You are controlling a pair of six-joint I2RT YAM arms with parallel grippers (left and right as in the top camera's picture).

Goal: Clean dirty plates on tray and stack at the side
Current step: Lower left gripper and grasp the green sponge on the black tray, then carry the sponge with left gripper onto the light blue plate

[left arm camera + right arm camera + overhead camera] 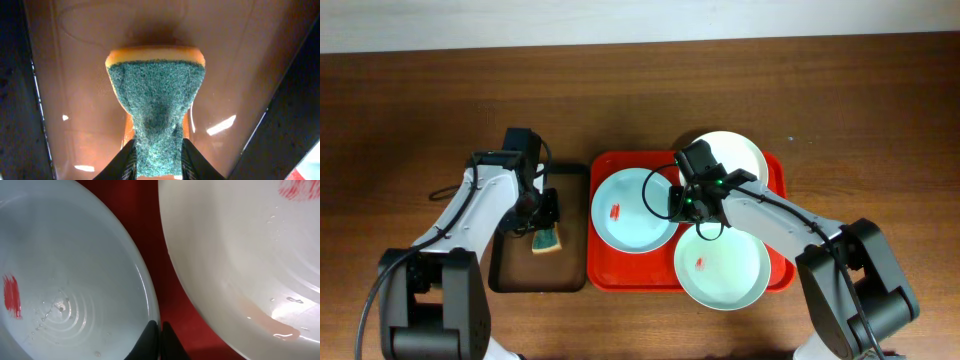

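While left tool (159,161) pinches sponge (157,85), right tool (160,341) clamps rim of pale blue plate (75,265).

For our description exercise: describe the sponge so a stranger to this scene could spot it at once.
Find the big red tray mid-table; a smaller dark tray lies just left of it. The sponge is inside it, over the brown floor, pinched by the left end effector. Unlike the round plates nearby, it is an orange block with a green scouring face.
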